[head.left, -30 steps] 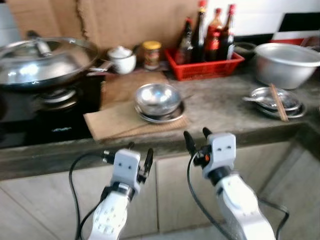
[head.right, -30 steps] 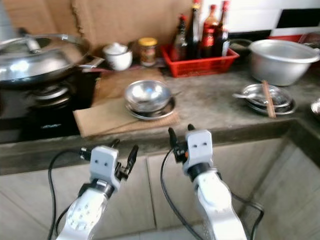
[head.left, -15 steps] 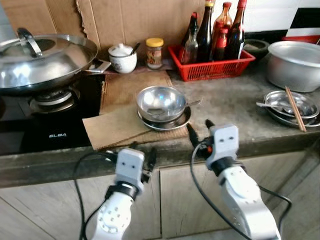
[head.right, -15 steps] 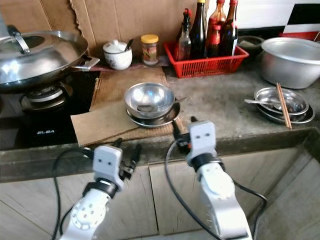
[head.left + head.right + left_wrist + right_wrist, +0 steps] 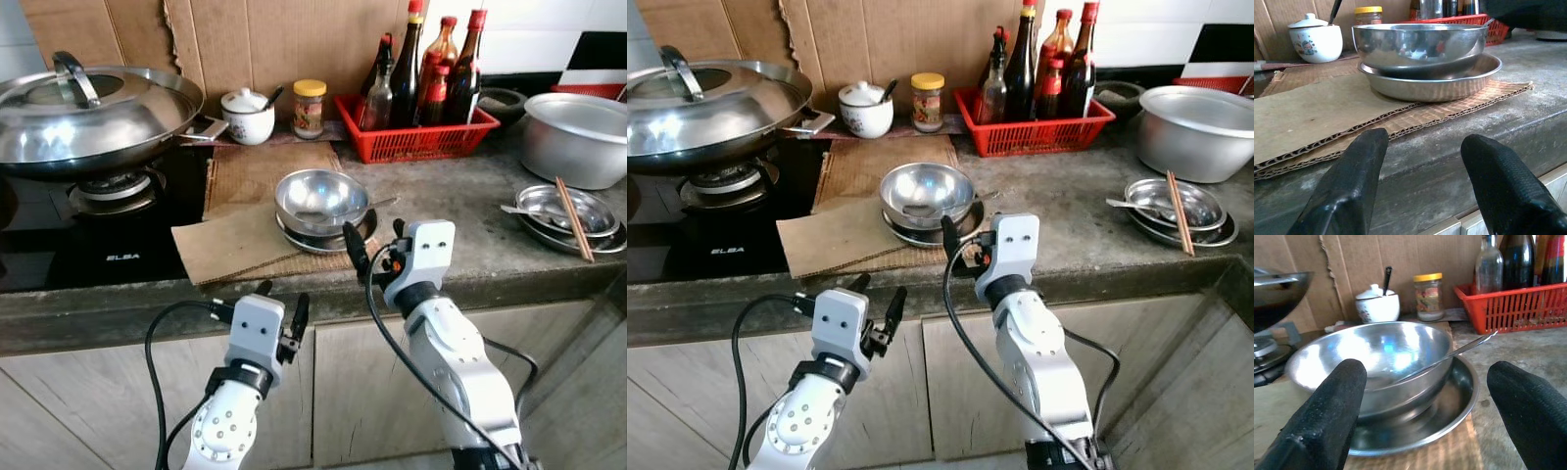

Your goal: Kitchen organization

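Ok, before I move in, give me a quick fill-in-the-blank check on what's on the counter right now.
1. The steel bowl sits in a shallow steel ____, with a spoon resting in it.
2. That stack rests on a sheet of ____ laid on the counter.
3. The sauce bottles stand in a ____ basket.
4. The right gripper, fingers ____, is at the counter edge before the bowl; the left gripper hangs lower.

Missing words: plate; cardboard; red; open

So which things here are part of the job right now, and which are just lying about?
In play: steel bowl with spoon, plate beneath it, right hand open near them.

Lying about: wok, red basket, jar, big pot, chopsticks.
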Robot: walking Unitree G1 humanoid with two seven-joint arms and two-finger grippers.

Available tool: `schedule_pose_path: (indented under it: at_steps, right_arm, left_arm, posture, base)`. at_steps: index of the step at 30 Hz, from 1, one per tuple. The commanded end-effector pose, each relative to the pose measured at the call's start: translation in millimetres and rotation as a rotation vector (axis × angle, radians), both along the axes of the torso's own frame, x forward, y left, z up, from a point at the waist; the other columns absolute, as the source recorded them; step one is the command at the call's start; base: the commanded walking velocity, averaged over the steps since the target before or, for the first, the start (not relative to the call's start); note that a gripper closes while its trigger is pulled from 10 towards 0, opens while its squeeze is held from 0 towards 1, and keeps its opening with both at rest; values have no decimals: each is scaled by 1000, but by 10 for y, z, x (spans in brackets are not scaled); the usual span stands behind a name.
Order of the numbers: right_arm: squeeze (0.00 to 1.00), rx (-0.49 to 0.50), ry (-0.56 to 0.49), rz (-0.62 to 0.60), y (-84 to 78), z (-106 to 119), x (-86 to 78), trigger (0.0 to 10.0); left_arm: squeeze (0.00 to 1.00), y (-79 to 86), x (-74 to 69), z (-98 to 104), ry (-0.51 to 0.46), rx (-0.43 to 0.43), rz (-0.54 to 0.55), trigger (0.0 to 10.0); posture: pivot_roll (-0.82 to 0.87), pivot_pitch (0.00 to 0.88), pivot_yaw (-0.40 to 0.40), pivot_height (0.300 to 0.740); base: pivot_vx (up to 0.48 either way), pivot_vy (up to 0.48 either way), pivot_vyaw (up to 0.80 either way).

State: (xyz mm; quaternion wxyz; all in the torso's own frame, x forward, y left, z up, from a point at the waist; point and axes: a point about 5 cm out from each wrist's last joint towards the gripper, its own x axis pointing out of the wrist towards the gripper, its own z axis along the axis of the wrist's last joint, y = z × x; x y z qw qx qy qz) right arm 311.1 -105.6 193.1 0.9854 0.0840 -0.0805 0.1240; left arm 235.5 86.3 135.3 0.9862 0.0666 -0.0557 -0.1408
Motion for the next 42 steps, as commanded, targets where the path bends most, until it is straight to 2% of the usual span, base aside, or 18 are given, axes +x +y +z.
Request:
schedule_pose_path:
  at_steps: [1,10,18,28,42]
  right_arm:
    - [0,-9,6,-9,-3,-10,40,10000]
    - [0,3,20,-34,-47,-24,139,10000]
    - [0,34,-19,-26,-39,125,235,10000]
    - [0,46,-12,-19,-53,161,325,10000]
    - [0,66,-5,-33,-6,242,538,10000]
  left_arm:
    - [0,-23,-26,37,-21,-3,-9,10000]
    - [0,-18,-40,42,-24,-1,-7,10000]
    - [0,-16,-32,53,-31,5,-6,10000]
    - [0,-28,-31,48,-30,5,-5,10000]
    - [0,-33,-29,58,-42,15,-6,10000]
  posture:
    - [145,37,-38,740]
    - [153,33,-43,740]
    - [153,35,-43,740]
    - [153,40,-49,740]
    - [164,41,-58,740]
  base:
    - [0,0,0]
    - [0,0,0]
    - [0,0,0]
    - [0,0,0]
    - [0,0,0]
